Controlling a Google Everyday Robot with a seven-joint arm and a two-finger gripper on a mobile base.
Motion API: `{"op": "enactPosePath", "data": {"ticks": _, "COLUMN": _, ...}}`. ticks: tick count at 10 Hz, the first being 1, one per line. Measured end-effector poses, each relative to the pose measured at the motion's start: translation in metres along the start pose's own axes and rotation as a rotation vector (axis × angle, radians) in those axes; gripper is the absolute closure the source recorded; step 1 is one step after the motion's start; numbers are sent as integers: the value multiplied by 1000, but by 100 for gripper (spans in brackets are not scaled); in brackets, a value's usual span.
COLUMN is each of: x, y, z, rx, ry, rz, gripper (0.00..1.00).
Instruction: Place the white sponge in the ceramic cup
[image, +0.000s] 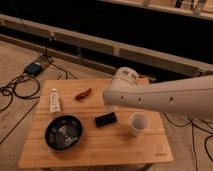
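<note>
The fingers are pressed together, but they sit out of sight behind the bulky rounded end of the robot's white arm (150, 97), so whether they pinch anything cannot be told. The gripper, at that end of the arm, hangs over the middle of the worktop toward its far edge, with the arm reaching in from the picture's right.

The small off-white sponge cannot be made out anywhere in the view; if it is at the fingers, the arm hides it.

Just below the arm's end a small black rectangular block (105, 120) lies flat on the light wooden slatted worktop (100, 152). To the right of the block, near but apart from it, the small white round ceramic cup (138, 123) stands upright, mouth open to the camera.

Left of the block sits a wide black ridged bowl (63, 132) near the front edge. Behind the bowl a white labelled tube (54, 101) lies lengthwise, and a small red curved object (83, 94) lies between the tube and the arm.

On the floor to the left, dark cables (15, 92) loop beside a small blue-grey box (35, 68).
</note>
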Motion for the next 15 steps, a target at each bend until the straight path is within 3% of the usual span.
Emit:
{"op": "enactPosePath", "data": {"ticks": 3, "x": -4, "y": -27, "z": 13, "rx": -12, "ry": 49, "rz": 53, "gripper": 100}}
{"op": "enactPosePath", "data": {"ticks": 6, "x": -9, "y": -55, "z": 12, "rx": -35, "ry": 75, "rz": 153, "gripper": 100}}
{"op": "enactPosePath", "data": {"ticks": 10, "x": 8, "y": -85, "z": 11, "rx": -93, "ry": 159, "rz": 370, "gripper": 100}}
{"op": "enactPosePath", "data": {"ticks": 12, "x": 17, "y": -99, "z": 8, "rx": -142, "ry": 203, "rz": 521, "gripper": 100}}
{"op": "enactPosePath", "data": {"ticks": 13, "x": 20, "y": -103, "z": 6, "rx": -158, "ry": 219, "rz": 573, "gripper": 100}}
{"op": "enactPosePath", "data": {"ticks": 15, "x": 29, "y": -111, "z": 0, "rx": -186, "ry": 267, "rz": 740, "gripper": 100}}
